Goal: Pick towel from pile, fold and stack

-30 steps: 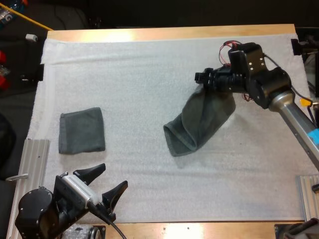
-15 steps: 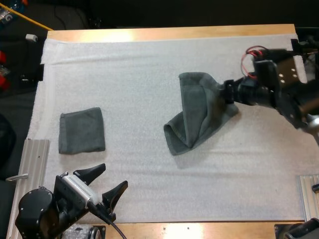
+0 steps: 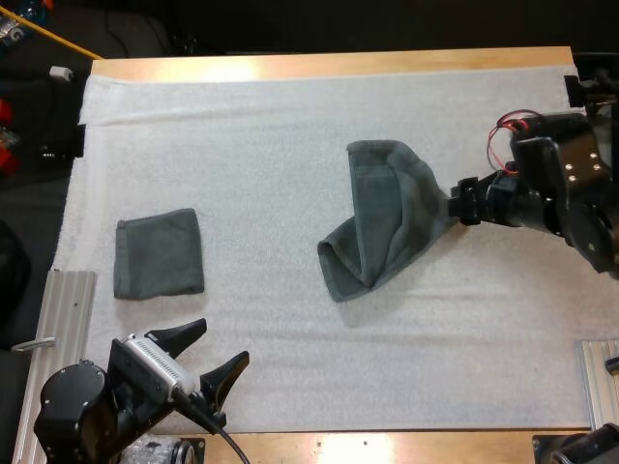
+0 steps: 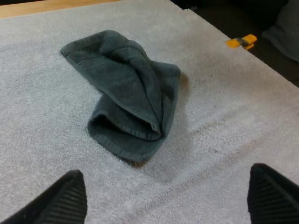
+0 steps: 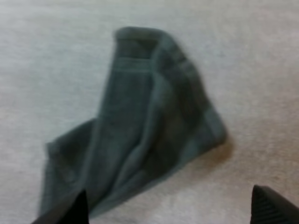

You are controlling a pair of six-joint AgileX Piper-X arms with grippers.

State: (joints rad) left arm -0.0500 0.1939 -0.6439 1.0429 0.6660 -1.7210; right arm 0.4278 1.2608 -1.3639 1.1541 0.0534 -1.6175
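High view of a wooden table [image 3: 329,64] covered by a white mat [image 3: 271,145]. A crumpled grey-green towel [image 3: 387,217] lies loosely on the mat, right of centre. The right gripper [image 3: 460,203] sits just beside the towel's right edge, its fingers spread apart and holding nothing. A folded towel [image 3: 160,253] lies flat, well apart to the left. The left gripper [image 3: 215,348] hovers near the mat's front edge, fingers wide apart and empty.
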